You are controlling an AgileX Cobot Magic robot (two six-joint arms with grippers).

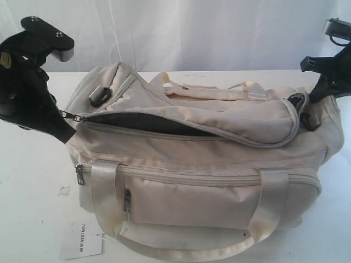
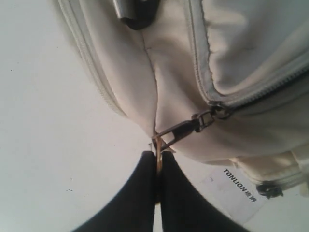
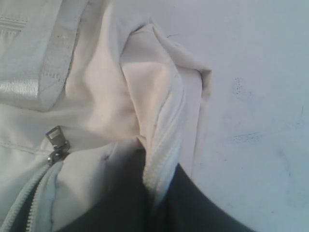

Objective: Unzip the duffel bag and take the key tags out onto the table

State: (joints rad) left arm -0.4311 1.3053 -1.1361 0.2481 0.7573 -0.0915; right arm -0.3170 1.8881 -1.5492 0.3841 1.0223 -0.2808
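Exterior view: I have the duffel bag (image 1: 208,159) lying lengthwise on the white table (image 1: 33,186), front pocket toward the camera. Its top zip is partly undone, with a dark slit of lining (image 1: 137,123) showing. The left gripper (image 1: 61,121) sits at the bag's left end, on the zip pull (image 1: 71,115). The right gripper (image 1: 317,94) is against the bag's right end. A white label (image 1: 81,239) lies on the table by the bag's front left corner.

Left wrist view: the left gripper (image 2: 158,166) has its jaws pressed together, pinching the metal zip pull (image 2: 176,131), which runs taut to the slider (image 2: 213,112). The label (image 2: 236,186) shows just beyond.

Right wrist view: the right gripper (image 3: 152,193) has its jaws closed on a bunched fold of fabric (image 3: 159,121) at the bag's end. A second slider (image 3: 57,145) sits beside the fold, and bare table (image 3: 260,96) lies past it
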